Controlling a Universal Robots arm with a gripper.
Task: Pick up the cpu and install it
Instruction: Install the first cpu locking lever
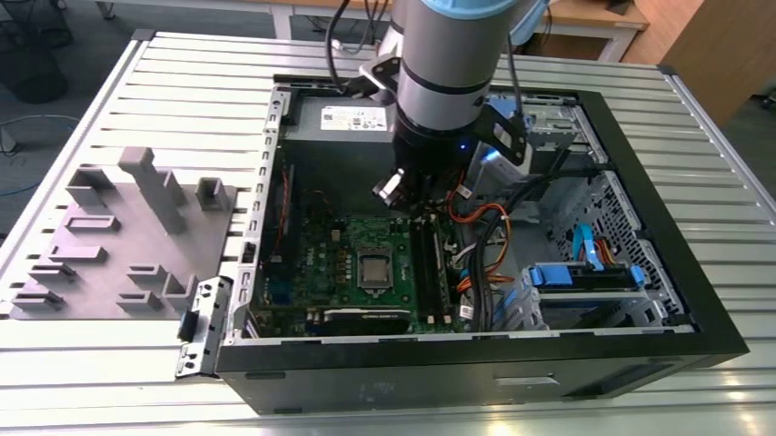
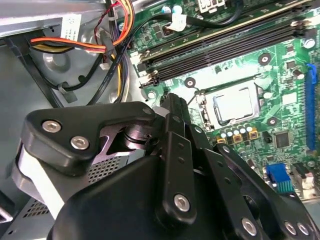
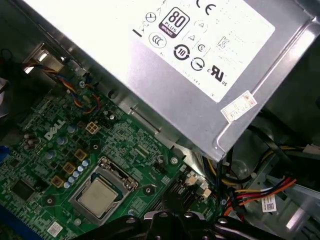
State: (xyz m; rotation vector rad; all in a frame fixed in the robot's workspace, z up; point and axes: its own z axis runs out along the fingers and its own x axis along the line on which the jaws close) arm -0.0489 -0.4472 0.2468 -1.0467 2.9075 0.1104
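Observation:
The cpu (image 1: 374, 268) lies flat in the dark socket frame of the green motherboard (image 1: 318, 259), its silvery top facing up; both wrist views show it, seated square inside the frame (image 2: 234, 104) (image 3: 98, 196). My gripper (image 1: 405, 194) hangs inside the open computer case, above the board's far end and beyond the socket, apart from the cpu. Its black fingers (image 2: 172, 102) come together at the tips, shut, with nothing visible between them. The gripper's tip (image 3: 176, 197) is next to the memory slots.
A big grey power supply (image 1: 345, 118) (image 3: 175, 65) with a white label sits just behind the gripper. Orange, black and yellow cables (image 1: 485, 227) run along the exterior view's right, by blue drive bays (image 1: 582, 277). A grey moulded tray (image 1: 122, 236) lies outside the case on the slatted table.

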